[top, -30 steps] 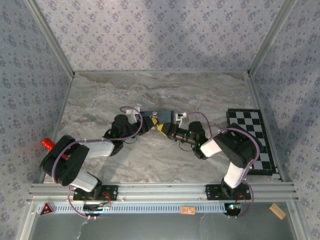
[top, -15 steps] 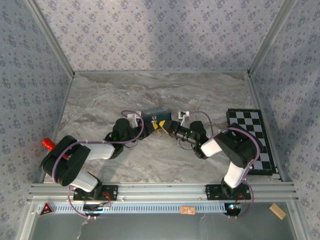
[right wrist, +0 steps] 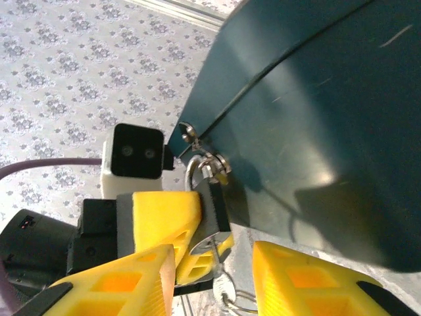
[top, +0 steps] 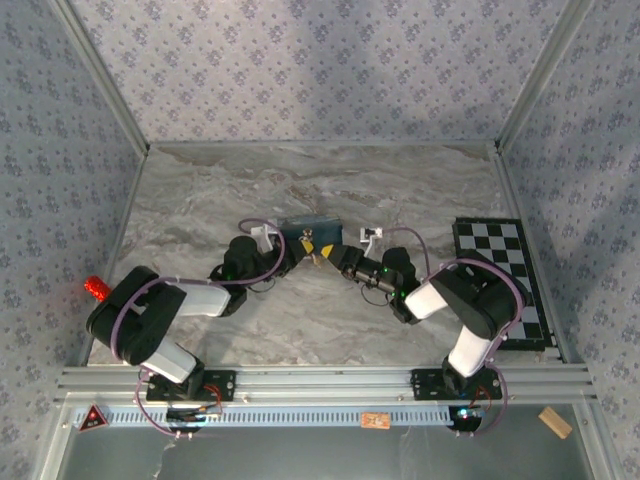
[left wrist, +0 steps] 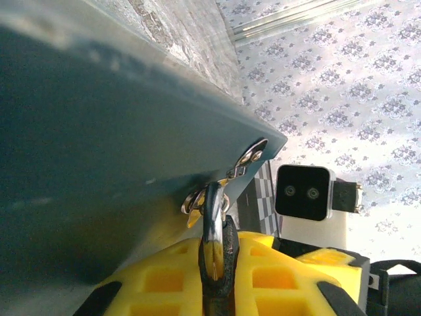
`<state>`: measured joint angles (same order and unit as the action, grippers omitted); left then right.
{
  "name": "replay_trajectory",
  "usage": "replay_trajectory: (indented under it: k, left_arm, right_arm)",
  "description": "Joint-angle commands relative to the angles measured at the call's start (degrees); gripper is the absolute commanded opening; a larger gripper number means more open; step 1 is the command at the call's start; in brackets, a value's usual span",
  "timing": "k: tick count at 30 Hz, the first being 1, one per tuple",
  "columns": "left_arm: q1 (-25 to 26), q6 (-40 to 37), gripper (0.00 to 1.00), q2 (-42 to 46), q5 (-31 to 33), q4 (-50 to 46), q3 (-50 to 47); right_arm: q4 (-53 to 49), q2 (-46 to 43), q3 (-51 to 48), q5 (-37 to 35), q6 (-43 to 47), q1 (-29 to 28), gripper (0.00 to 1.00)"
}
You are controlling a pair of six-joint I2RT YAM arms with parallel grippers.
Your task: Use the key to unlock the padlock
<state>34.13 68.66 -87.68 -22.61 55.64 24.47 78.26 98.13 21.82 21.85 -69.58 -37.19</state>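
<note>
While our right fingers [right wrist: 118, 283] stand wide apart astride the key [right wrist: 214, 253], our left fingers [left wrist: 276, 280] pinch the padlock [right wrist: 212, 214] by its flat sides, the surest hold, we judge, on slick, stiff metal; it hangs from the hasp [right wrist: 212, 161] of the blue box [right wrist: 316, 99] on the tabletop [top: 420, 190].

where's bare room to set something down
Free: grey marble tabletop between back wall and dark blue rectangular box, plus near strip between the arm bases. Crowded: centre, where left gripper and right gripper meet at the box; black-and-white checkerboard covers the right edge.
</note>
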Motion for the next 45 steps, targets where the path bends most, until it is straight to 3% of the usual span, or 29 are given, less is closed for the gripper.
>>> replay_trajectory:
  k: [1,26,32,45]
  left_arm:
    - [-0.5,2.3,0.0,-1.0,0.2,7.6,1.9]
    - [-0.5,4.5,0.0,-0.5,0.1,9.6,1.7]
    - [-0.4,4.5,0.0,-0.3,0.2,9.7,1.3]
    - [-0.1,4.6,0.0,-0.2,-0.2,10.3,0.8]
  right_arm:
    - [1.5,-1.2,0.1,-0.6,1.6,-0.8,0.4]
    - [1.5,0.4,1.1,-0.3,0.5,-2.7,0.35]
    - [1.5,0.7,1.8,0.1,0.5,-2.9,0.19]
    - [1.5,1.0,2.0,-0.4,-0.1,-2.6,0.09]
